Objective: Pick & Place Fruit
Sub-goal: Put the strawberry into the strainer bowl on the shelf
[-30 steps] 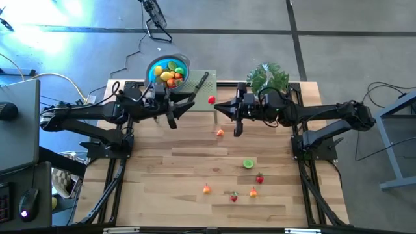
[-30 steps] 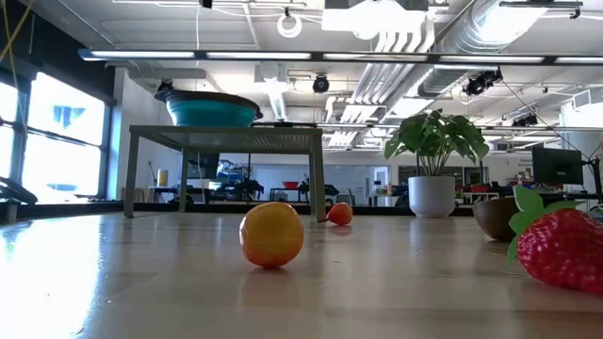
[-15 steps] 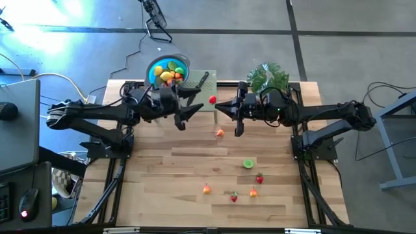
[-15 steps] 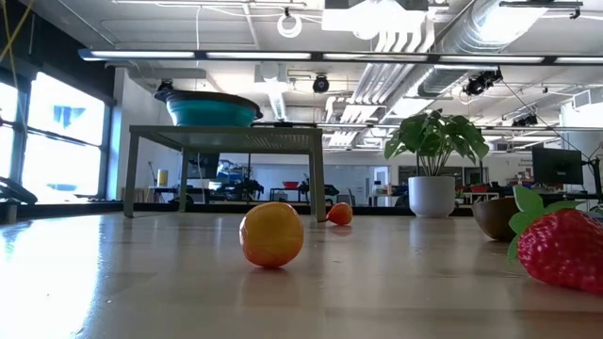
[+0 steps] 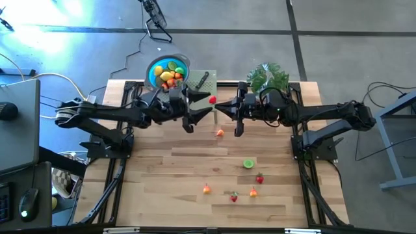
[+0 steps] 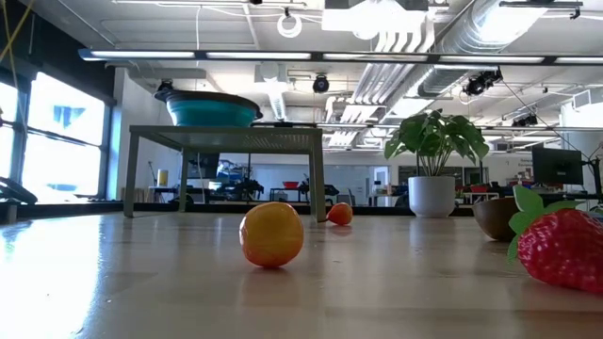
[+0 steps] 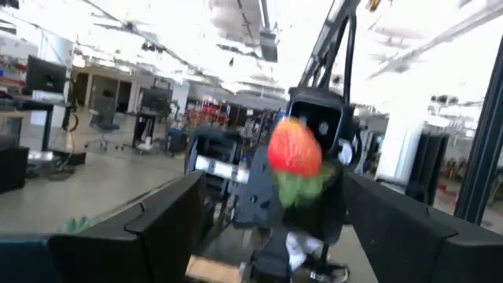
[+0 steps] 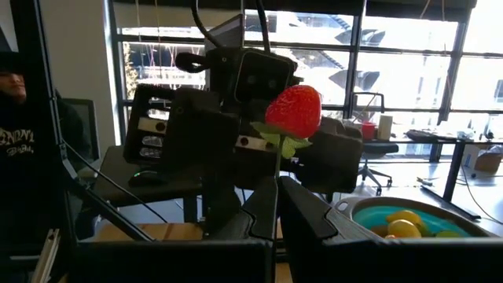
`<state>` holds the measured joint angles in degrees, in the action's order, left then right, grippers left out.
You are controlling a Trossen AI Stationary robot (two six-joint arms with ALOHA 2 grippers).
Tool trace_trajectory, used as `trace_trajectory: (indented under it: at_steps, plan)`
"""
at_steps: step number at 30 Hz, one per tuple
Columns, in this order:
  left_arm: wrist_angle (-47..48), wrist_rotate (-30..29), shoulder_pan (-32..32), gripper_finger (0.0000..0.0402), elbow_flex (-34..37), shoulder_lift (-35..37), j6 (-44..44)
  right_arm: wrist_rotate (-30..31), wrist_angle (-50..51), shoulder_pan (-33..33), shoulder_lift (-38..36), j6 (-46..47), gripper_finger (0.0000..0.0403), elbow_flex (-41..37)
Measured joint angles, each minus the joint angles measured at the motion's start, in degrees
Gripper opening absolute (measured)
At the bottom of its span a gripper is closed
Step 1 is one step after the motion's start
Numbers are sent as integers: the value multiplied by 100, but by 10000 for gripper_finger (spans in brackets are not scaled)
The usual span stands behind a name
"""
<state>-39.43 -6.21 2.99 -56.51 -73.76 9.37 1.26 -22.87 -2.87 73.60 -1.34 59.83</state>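
Note:
A red strawberry point(image 8: 295, 110) with green leaves is up in the air over the table's far middle point(image 5: 212, 99), and my right gripper point(image 8: 277, 192) is shut on it. My left gripper point(image 5: 199, 112) is open and faces it from the table's left. In the left wrist view its two fingers point(image 7: 161, 228) stand on either side of the strawberry point(image 7: 295, 149), not touching it. A blue bowl point(image 5: 168, 69) holding several fruit pieces sits on a small raised stand point(image 6: 226, 137) at the far left. My right gripper pinches the strawberry's green leafy stem point(image 8: 279, 151) between its two fingertips. The fingers lie about level and come from the table's right. The red body stands upright above the fingertips, lifted clear of the table.
Loose fruit lies on the wooden table: an orange piece point(image 5: 220, 132), a lime half point(image 5: 247, 164) and several small pieces near the front point(image 5: 234, 194). A potted plant point(image 5: 268, 77) stands at the far right. A person point(image 8: 16, 118) is beyond the table.
My left gripper has travelled toward the table's right, away from the blue bowl and toward the strawberry held by my right gripper, and its fingers have tipped upward. The right arm and the strawberry have kept still.

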Motion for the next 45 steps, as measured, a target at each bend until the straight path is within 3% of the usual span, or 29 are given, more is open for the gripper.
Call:
trace_trajectory:
  at_steps: [18,31,45]
  plan:
    - [822,349,-1,297,-1049,-632,-11,-15,210,0,0,166,3,0]
    - [1114,431,-1,296,-1110,-642,77,35,130,0,0,171,3,2]
    - [1434,409,1,209,-1121,-408,-31,468,637,-1,-302,175,3,2]
